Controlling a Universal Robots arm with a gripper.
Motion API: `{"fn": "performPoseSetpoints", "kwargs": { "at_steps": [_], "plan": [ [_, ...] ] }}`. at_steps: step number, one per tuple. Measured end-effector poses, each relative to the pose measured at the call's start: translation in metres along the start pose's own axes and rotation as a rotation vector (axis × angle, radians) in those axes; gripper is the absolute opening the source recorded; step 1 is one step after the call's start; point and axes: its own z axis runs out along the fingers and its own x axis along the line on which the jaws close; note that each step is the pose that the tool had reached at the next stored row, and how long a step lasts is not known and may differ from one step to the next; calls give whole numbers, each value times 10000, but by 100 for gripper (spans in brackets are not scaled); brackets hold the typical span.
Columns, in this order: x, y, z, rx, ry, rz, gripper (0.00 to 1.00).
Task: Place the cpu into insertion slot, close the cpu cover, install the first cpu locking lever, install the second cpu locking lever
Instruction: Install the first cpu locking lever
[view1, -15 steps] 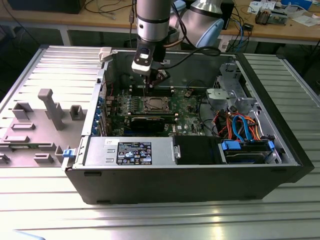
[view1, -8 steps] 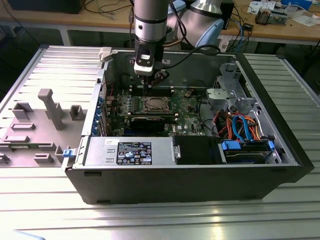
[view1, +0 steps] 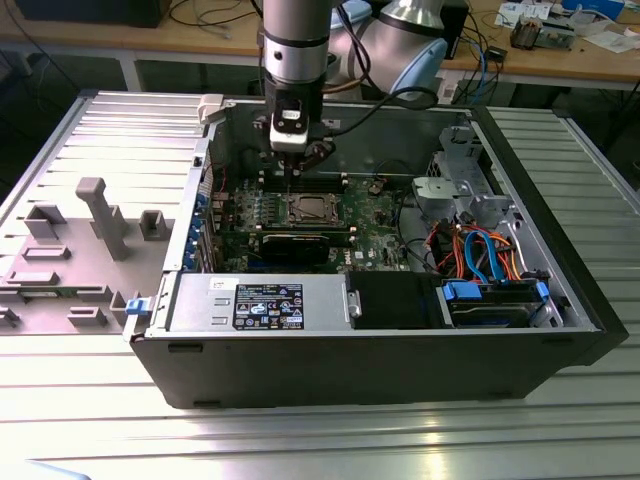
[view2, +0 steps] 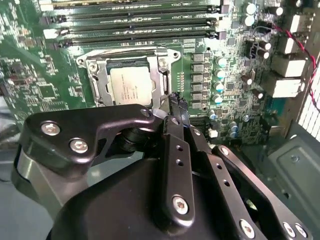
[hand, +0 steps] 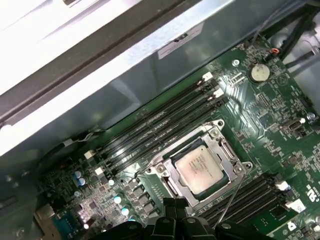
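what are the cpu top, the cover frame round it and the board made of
The cpu top looks like dull matte metal: pale grey, soft sheen, no sharp glints. The cpu cover seems thin stamped steel, brighter with shiny edges. The board looks like green lacquered laminate, likely fibreglass, dotted with solder points.

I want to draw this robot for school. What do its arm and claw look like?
The arm is a smooth silver-grey tube with a black ring near its end, then a small white-and-black block. A rounded joint behind it has a light blue cap. The claw is matte black, built of flat bars joined with shiny silver screws.
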Motion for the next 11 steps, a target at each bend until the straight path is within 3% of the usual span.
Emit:
{"fn": "performPoseSetpoints", "kwargs": {
  "at_steps": [7, 11],
  "plan": [
    [0, 0, 11, 11, -4, -1072, 11],
    [2, -1, 12, 13, -5, -1333, 11]
  ]
}}
